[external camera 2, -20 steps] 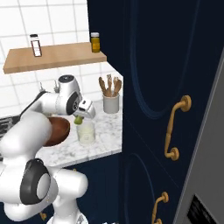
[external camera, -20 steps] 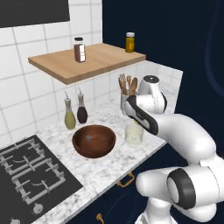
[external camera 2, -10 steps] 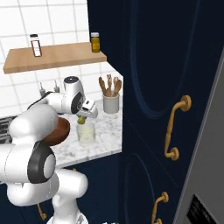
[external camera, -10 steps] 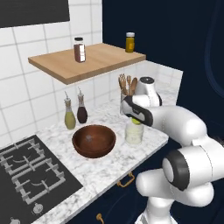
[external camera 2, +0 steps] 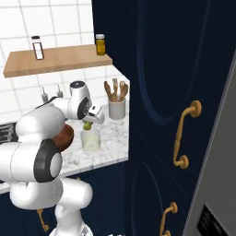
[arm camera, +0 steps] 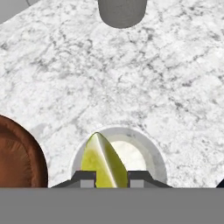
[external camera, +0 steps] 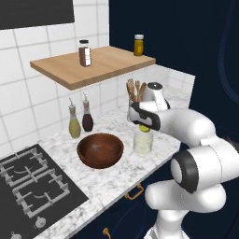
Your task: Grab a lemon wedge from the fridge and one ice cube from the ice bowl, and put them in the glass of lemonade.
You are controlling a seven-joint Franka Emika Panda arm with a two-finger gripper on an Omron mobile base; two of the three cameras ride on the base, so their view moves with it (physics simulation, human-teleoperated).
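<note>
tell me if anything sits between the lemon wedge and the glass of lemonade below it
Nothing visible does. The gripper holds the lemon wedge directly over the open rim of the glass of lemonade.

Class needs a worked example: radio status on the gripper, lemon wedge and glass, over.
Gripper shut on lemon wedge. Wedge directly above glass of lemonade, not yet dropped. Ice bowl beside glass; nothing blocking.

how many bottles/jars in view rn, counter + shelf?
4. Two oil bottles on the counter against the tiled wall behind the ice bowl: yellowish one, dark one. Two jars on the wooden shelf: dark jar, amber jar. The arm may hide others.
</note>
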